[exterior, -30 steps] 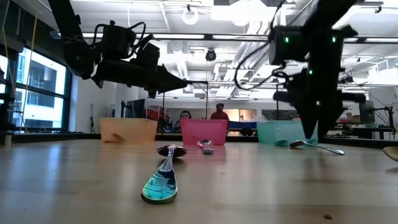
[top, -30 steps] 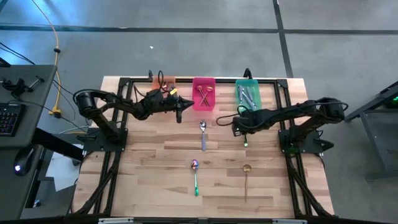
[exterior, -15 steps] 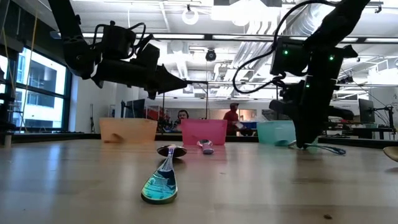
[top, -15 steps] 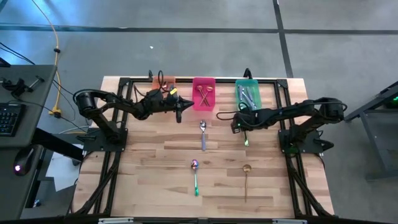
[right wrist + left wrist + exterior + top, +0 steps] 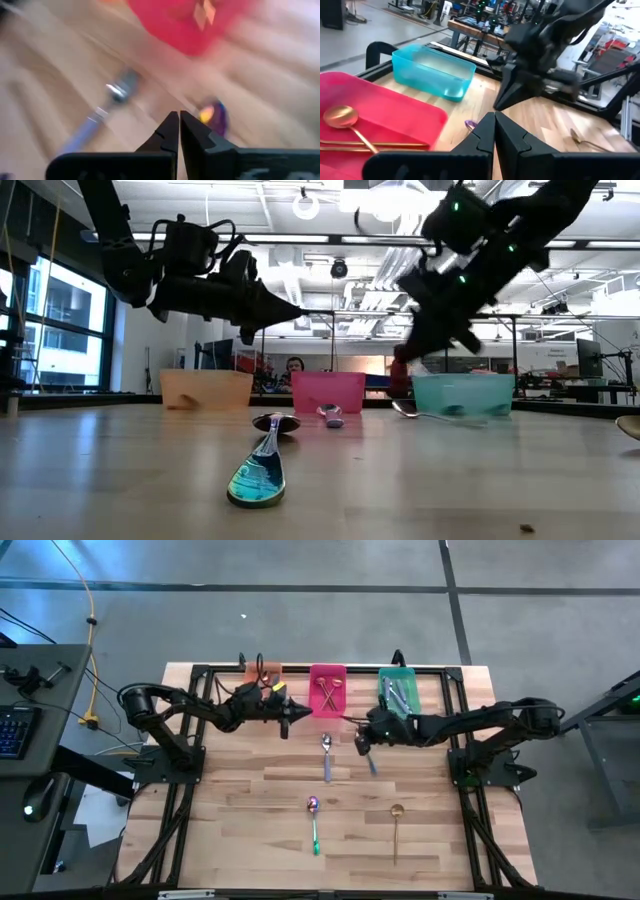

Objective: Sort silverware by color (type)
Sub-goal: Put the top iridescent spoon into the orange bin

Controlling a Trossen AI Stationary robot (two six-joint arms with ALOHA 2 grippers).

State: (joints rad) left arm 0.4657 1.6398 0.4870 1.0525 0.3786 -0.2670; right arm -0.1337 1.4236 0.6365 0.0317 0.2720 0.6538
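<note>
— While the right pincer [image 5: 362,739] hovered above the wooden worktop [image 5: 250,800], what did it carry?
— A silver spoon with a blue handle [image 5: 367,754]; its fingers were pressed together on it.
— And the left pincer [image 5: 287,718]?
— Also shut tight, but empty, raised beside the pink translucent plastic bin [image 5: 327,690], with a silver spoon with a purple handle [image 5: 326,756] lying a little ahead of its tips.

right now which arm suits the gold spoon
Right: the gold spoon lies on the right side, nearer the right gripper; the left gripper hovers farther off by the pink bin.
</note>
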